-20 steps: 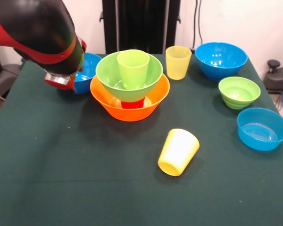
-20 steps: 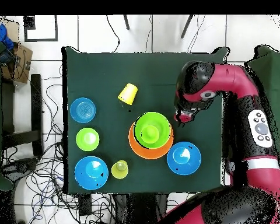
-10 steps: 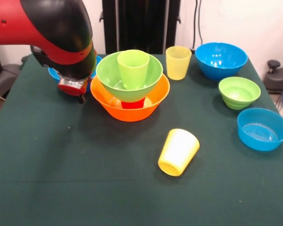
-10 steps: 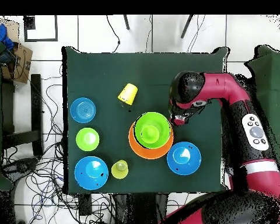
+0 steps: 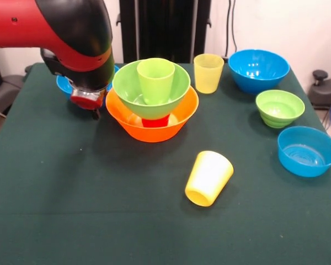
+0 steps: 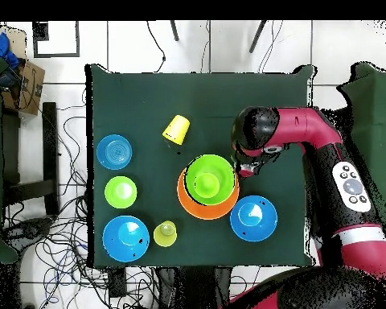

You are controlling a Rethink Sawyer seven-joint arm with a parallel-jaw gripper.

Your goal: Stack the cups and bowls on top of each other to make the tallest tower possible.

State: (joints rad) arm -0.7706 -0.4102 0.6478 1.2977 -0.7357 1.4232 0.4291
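Note:
The tower stands mid-table: a large orange bowl (image 5: pixel 151 126) (image 6: pixel 188 209) holds a red cup (image 5: pixel 155 121), which carries a large lime green bowl (image 5: pixel 127 88) (image 6: pixel 216 170) with a lime green cup (image 5: pixel 155 80) (image 6: pixel 203 185) upright in it. My gripper (image 5: pixel 91 107) (image 6: pixel 244 167) hangs low just beside the orange bowl's rim, holding nothing that I can see. A bright yellow cup (image 5: pixel 208 178) (image 6: pixel 177 129) lies on its side in front of the tower. A paler yellow cup (image 5: pixel 208 73) (image 6: pixel 165 233) stands upright behind it.
One medium blue bowl (image 5: pixel 259 70) (image 6: pixel 125 237) sits at the back right; the other (image 5: pixel 63 85) (image 6: pixel 253 218) is mostly hidden behind my arm. A small green bowl (image 5: pixel 279 108) (image 6: pixel 121 191) and a small shallow blue bowl (image 5: pixel 307 150) (image 6: pixel 114 151) sit along the right edge.
My arm has moved down a little, and the gripper now sits beside the orange bowl's rim. The bowls and cups have not moved.

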